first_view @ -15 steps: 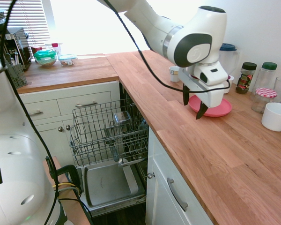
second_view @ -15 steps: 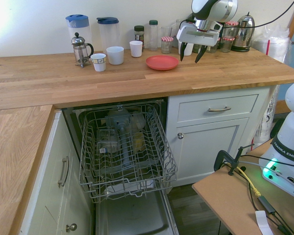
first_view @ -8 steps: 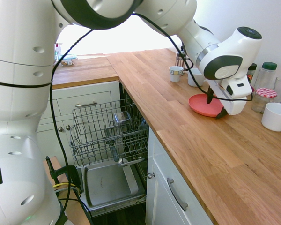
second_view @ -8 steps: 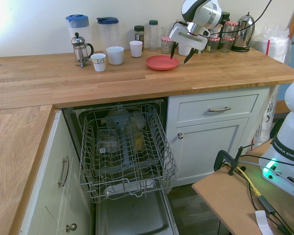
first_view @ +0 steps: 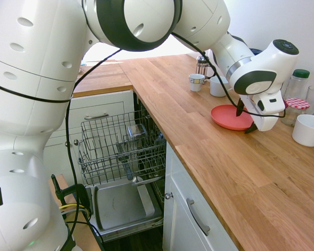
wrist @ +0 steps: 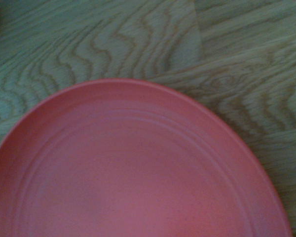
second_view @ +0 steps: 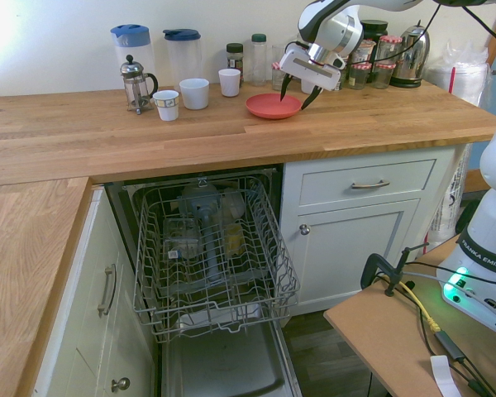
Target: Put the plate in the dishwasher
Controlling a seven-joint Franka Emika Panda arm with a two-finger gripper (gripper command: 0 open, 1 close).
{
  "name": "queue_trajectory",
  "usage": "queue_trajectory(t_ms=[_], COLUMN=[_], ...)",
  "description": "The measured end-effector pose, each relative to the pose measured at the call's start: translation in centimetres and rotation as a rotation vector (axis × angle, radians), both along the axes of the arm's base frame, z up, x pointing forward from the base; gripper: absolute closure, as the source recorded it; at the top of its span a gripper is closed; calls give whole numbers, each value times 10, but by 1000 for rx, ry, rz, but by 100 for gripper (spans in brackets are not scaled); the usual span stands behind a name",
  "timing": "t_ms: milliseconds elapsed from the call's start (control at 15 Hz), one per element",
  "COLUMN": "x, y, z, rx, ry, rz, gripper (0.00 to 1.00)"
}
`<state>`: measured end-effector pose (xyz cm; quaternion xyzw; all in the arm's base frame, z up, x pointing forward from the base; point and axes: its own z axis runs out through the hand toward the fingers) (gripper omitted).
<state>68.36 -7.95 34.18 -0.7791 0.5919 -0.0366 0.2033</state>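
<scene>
Lying flat on the wooden countertop (first_view: 235, 172) in the first exterior view, the plate (first_view: 227, 116) sits to the right of the dishwasher (first_view: 123, 172), whose door is down and whose wire rack (first_view: 120, 146) is pulled out. The gripper (first_view: 245, 118) hangs over the plate's right edge, tilted downward, its two dark fingers (first_view: 239, 107) spread wide with nothing between them. A white bowl (first_view: 308, 129) stands just to the right, and two mugs (first_view: 197, 82) stand farther back.

Seen from the second exterior view, the plate (second_view: 273, 105) rests at the far side of the countertop (second_view: 231, 136), above and to the right of the rack (second_view: 211, 252). The gripper (second_view: 298, 89) is over the plate's right part, jaws wide apart, holding nothing. A French press (second_view: 135, 83) and a blue-lidded jug (second_view: 132, 50) stand far left.

Close up in the wrist view, the plate (wrist: 133, 168) fills the lower part, concentric rings visible, with wood grain (wrist: 138, 39) beyond it.
</scene>
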Motion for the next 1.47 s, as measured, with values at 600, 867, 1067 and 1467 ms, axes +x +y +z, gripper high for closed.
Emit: queue_trajectory(t_ms=[600, 867, 1067, 1467], x=[9, 7, 6, 8], y=[-7, -11, -19, -18], z=[-10, -15, -19, -16], rx=[33, 55, 72, 103], ry=[5, 5, -6, -34], rz=[7, 27, 40, 69], gripper=[100, 100, 100, 100])
